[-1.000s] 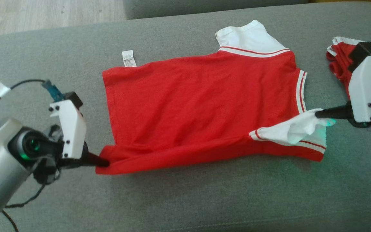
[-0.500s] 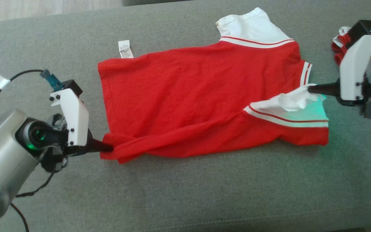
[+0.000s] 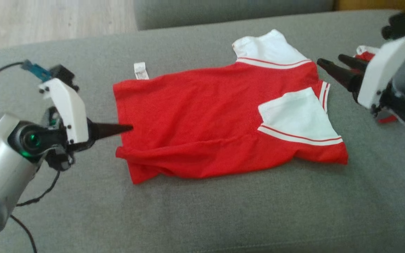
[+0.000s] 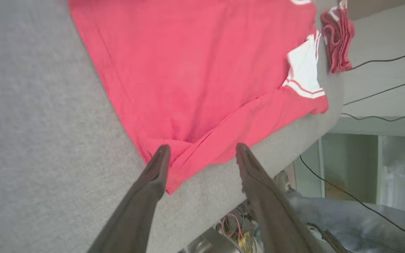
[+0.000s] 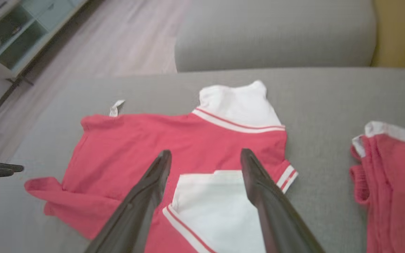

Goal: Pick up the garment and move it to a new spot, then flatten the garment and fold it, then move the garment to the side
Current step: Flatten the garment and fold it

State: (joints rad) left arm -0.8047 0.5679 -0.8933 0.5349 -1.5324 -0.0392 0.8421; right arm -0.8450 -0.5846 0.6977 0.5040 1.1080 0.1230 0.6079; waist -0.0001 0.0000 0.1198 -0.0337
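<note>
The garment (image 3: pixel 206 116) is a red shirt with white sleeves, lying flat on the grey sofa cushion (image 3: pixel 223 211). Its near edge is folded up and the near white sleeve (image 3: pixel 294 114) lies on the red body. My left gripper (image 3: pixel 127 128) hovers at the shirt's hem end, open and empty; in the left wrist view the gripper (image 4: pixel 202 150) spans the folded hem corner of the garment (image 4: pixel 195 70). My right gripper (image 3: pixel 330 59) is open and empty, raised off the collar end. In the right wrist view the gripper (image 5: pixel 206 154) points down at the garment (image 5: pixel 146 147).
A second red and white garment (image 5: pixel 392 168) lies folded on the cushion beyond the collar end, behind my right gripper. A white care label (image 3: pixel 140 70) sticks out at the far hem. The sofa backrest (image 3: pixel 223 10) and wood floor (image 3: pixel 47 21) lie beyond.
Both grippers carried the near edge and sleeve over onto the shirt, then opened, let go and drew back; the right one rose. The head camera also shifted.
</note>
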